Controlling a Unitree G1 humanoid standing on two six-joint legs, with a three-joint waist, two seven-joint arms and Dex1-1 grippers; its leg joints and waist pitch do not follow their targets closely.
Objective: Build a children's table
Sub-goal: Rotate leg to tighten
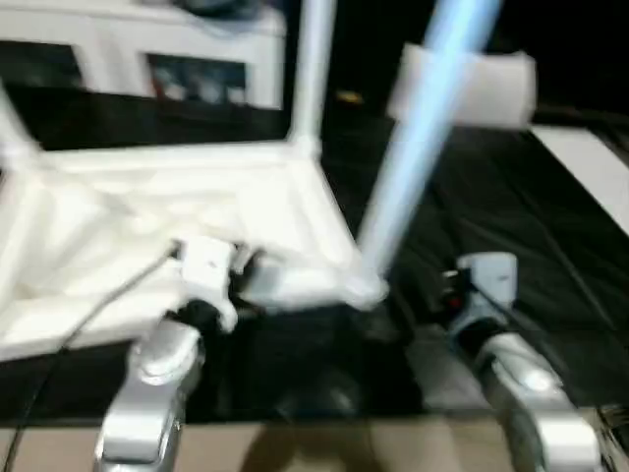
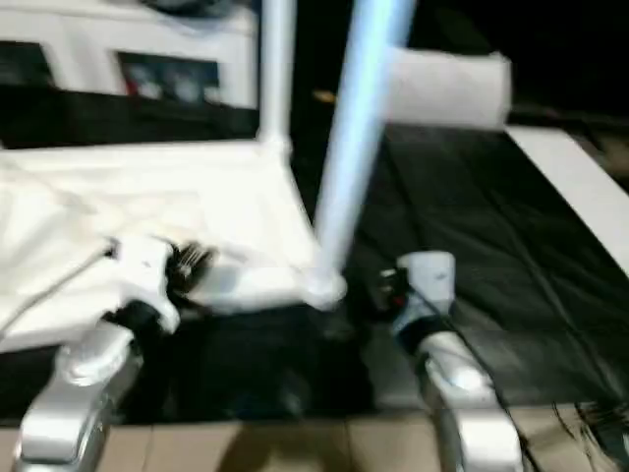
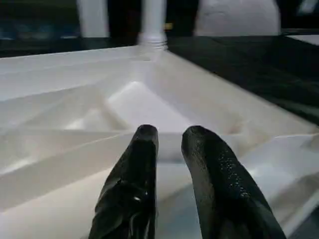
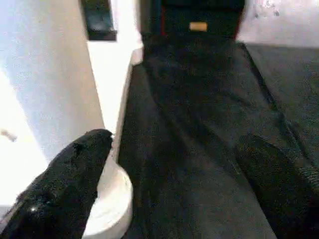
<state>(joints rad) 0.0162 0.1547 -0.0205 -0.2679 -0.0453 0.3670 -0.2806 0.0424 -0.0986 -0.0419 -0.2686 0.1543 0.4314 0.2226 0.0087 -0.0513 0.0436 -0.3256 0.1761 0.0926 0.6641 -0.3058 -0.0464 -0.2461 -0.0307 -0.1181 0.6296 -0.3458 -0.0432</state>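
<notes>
Upside down on the black mat, the tabletop lies with its ribbed underside up. One leg stands in the far corner socket, and another leg rises tilted from the near corner socket. The left gripper hangs over the tabletop's near rim, its fingers only narrowly apart and holding nothing. The right gripper sits just beside the near socket, spread wide, one finger near the leg's base, the other clear over the mat. A white cabinet stands behind.
</notes>
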